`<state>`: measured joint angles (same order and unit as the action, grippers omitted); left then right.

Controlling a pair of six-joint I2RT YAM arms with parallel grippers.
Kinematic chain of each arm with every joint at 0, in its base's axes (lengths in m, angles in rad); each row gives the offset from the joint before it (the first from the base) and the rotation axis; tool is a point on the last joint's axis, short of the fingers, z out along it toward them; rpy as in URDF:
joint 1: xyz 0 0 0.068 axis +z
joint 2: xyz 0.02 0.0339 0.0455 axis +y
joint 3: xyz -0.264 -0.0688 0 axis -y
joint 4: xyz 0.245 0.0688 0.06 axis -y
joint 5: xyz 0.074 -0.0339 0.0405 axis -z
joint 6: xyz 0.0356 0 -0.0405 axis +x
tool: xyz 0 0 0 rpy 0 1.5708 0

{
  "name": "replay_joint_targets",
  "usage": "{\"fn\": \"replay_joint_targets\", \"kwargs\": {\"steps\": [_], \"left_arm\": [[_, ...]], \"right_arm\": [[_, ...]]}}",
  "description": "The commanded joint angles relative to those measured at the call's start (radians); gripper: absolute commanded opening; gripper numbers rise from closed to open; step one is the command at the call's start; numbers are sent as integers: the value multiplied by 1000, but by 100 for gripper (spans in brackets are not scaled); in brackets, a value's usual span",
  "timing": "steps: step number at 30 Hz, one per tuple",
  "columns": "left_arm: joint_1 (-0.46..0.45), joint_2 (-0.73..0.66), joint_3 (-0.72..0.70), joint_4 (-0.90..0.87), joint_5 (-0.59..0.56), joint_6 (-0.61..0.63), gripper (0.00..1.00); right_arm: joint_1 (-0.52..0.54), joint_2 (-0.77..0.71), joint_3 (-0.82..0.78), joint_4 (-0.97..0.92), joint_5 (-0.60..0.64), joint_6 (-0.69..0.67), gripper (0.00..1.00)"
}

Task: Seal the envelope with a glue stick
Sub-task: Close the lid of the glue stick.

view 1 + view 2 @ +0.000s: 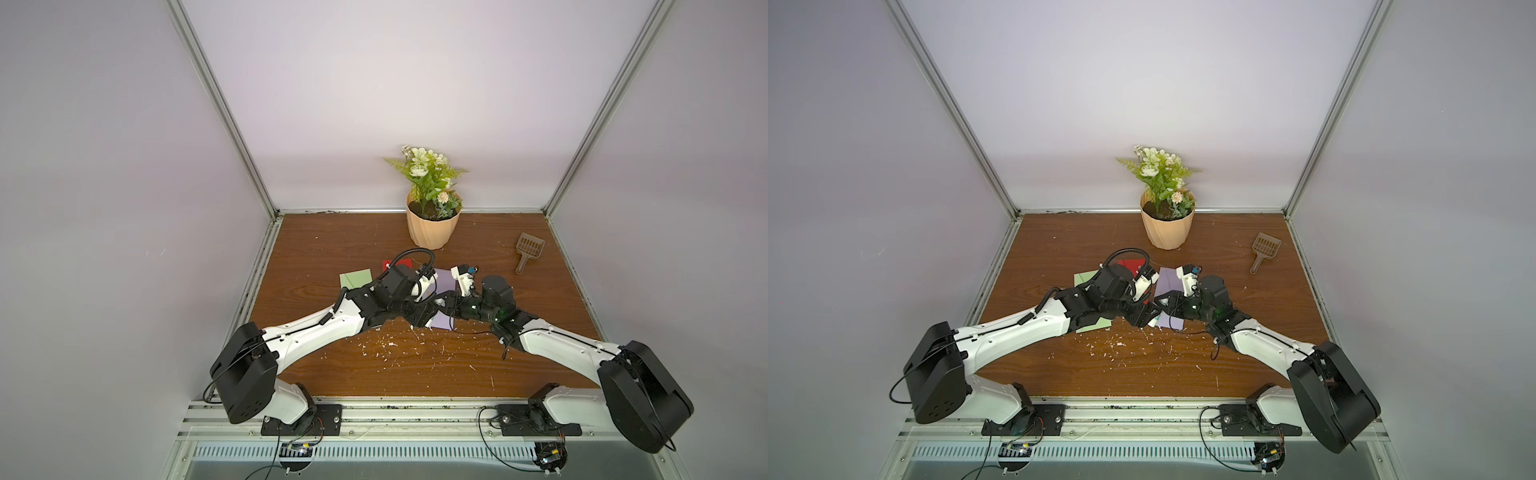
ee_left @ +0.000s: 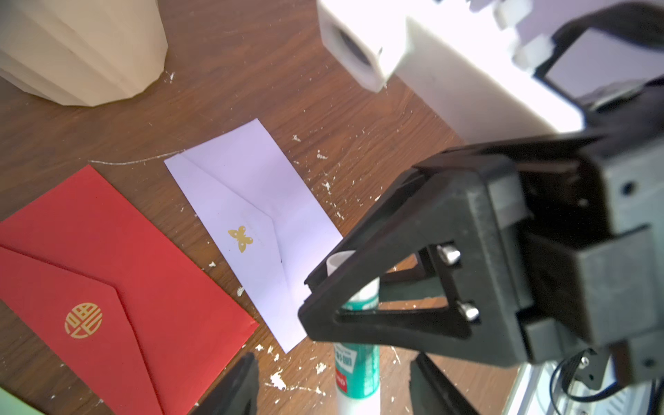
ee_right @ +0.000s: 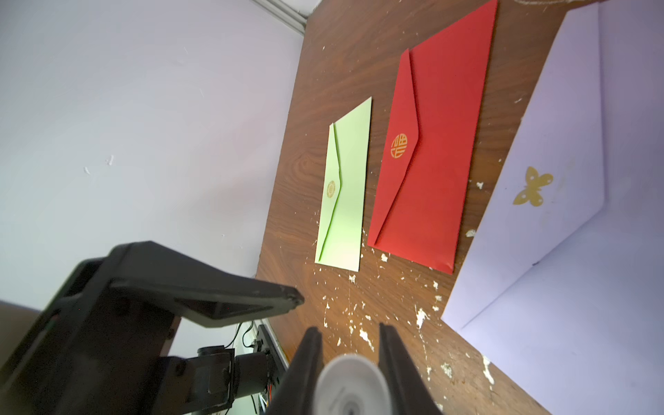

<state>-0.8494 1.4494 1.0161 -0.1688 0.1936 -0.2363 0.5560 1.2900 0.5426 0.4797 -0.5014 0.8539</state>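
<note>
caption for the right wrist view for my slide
Right gripper holds the glue stick; green envelope, red envelope and lavender envelope lie on the table

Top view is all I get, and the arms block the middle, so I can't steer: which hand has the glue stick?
Observer: The right hand clamps the glue stick; its wrist view shows it.
Operator: And the left hand?
Observer: The left hand is open, fingers apart on either side of the stick, not touching it.
Operator: Which envelope is by the stick?
Observer: The lilac envelope, with a gold butterfly on its flap.
</note>
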Motion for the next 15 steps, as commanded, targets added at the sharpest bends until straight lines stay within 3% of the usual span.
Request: {"fn": "replay_joint_targets", "kwargs": {"steps": [1,8,15], "left_arm": [[12,-38,1,120,11,-11,73],[12,-62,-30,101,1,-10,83],[19,-118,-105,78,-78,-26,95]], "right_arm": [[-18,-16,0,-16,-93,17,0],[-120,-22,-11,-58,-124,-13,0],[-267,-8,127,-403,-68,-222,0]]}}
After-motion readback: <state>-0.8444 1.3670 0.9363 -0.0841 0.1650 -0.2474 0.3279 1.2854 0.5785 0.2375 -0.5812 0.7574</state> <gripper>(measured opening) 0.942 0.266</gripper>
